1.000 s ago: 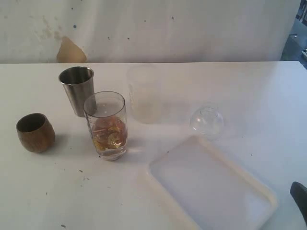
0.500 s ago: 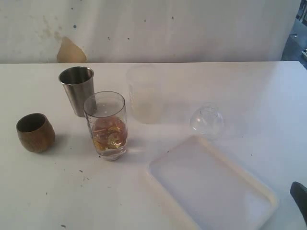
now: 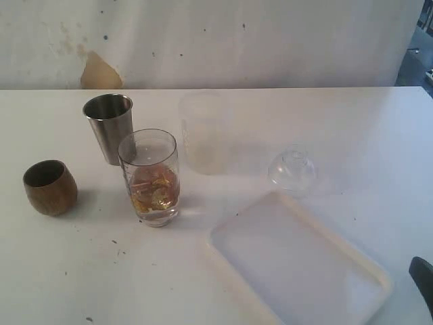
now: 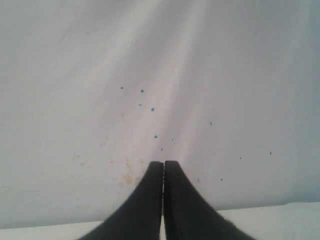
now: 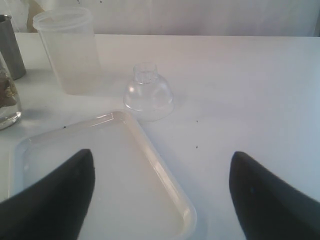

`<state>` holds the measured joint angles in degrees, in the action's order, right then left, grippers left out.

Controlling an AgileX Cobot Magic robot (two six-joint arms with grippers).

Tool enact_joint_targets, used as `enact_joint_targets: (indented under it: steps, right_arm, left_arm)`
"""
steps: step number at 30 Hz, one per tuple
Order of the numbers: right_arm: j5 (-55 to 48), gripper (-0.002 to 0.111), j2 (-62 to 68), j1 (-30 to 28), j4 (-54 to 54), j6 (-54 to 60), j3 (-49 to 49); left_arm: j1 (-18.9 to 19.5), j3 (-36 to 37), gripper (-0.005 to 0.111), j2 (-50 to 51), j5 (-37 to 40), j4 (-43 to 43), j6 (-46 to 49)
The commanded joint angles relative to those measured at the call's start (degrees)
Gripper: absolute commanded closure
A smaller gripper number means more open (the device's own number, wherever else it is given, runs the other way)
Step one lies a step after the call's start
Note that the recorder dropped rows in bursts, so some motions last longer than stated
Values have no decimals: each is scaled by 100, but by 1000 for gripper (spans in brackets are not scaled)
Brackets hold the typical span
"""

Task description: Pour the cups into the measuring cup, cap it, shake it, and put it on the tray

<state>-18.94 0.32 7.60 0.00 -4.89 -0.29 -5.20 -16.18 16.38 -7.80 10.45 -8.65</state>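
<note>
Clear plastic was what mattered here. The tall clear graduated measuring cup (image 3: pixel 149 177) stood upright on the white table (image 3: pixel 352 128), left of middle in the exterior view. It had amber and gold bits in its bottom and no lid on, so I'd guess the pouring was done and capping came next.

The clear dome lid (image 3: pixel 291 170) sat wide rim down with its little neck pointing up. It was well apart from the measuring cup, off to its right, just past the far corner of the flat white rectangular tray (image 3: pixel 298 271).

That's what the move hinged on. The dome lid lay straight ahead of the right gripper (image 5: pixel 161 155), a bit left of centre between jaws that stood wide apart with nothing in them. The left gripper (image 4: pixel 163 165) had its jaws pressed together, empty, facing only the wall (image 4: pixel 160 60). So the right arm was clearly nearer, imo.

A frosted whitish container (image 3: pixel 203 135) stood behind the gap between the two. The shiny steel tumbler (image 3: pixel 109 127) was just behind the measuring cup, and the squat brown wooden cup (image 3: pixel 49 187) was further left.
</note>
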Motion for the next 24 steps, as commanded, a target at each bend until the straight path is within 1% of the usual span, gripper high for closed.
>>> enact_joint_targets:
  steps: [1,4,9,11,16,19,24]
  right_arm:
    - [53,39,-32,-31,0,7,29]
    - [53,39,-32,-31,0,7,29]
    - [53,39,-32,-31,0,7,29]
    - [53,39,-32,-31,0,7,29]
    - [53,39,-32,-31,0,7,29]
    - [53,39,-32,-31,0,7,29]
    - [53,39,-32,-31,0,7,29]
  left_arm:
    - [-6,107,106,-325,700,-363,518]
    - [-6,107,106,-482,1049,-653,669]
    - [78,145,106,-716,1136,-1007,772]
    - [164,166,106,-790,1170,-1045,762]
    - [409,182,106,-1105,1535,-1213,750]
    - [448,245,106,-1167,1557,-1248,750]
    - [448,573,106,-1167,1837,-1258,575]
